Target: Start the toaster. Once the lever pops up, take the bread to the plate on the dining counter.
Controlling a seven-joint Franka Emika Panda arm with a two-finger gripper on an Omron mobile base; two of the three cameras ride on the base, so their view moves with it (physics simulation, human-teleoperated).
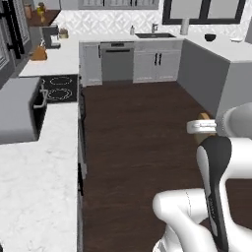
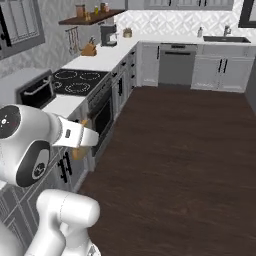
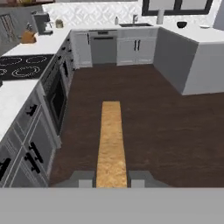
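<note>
The pincer (image 3: 111, 178) is clamped on the bread (image 3: 110, 144), one finger on each flat face, and the slice runs edge-on straight out from the tips, its long axis pointing across the dark wood floor (image 3: 144, 127) toward the far cabinets. From the left base view a bit of crust (image 1: 204, 117) peeks past the wrist; from the right, the slice (image 2: 78, 151) hangs just below the hand, beside the oven front (image 2: 102, 117).

So the toasting part looks finished, and this is the carry. The dining surface (image 3: 199, 35) lies ahead and to the right, a pale slab over a grey wall, with a dark bowl (image 3: 182, 24) on it and what may be the plate (image 3: 205, 26) just beyond, too small to be sure. The load has to swing right and travel well forward to get there.
</note>
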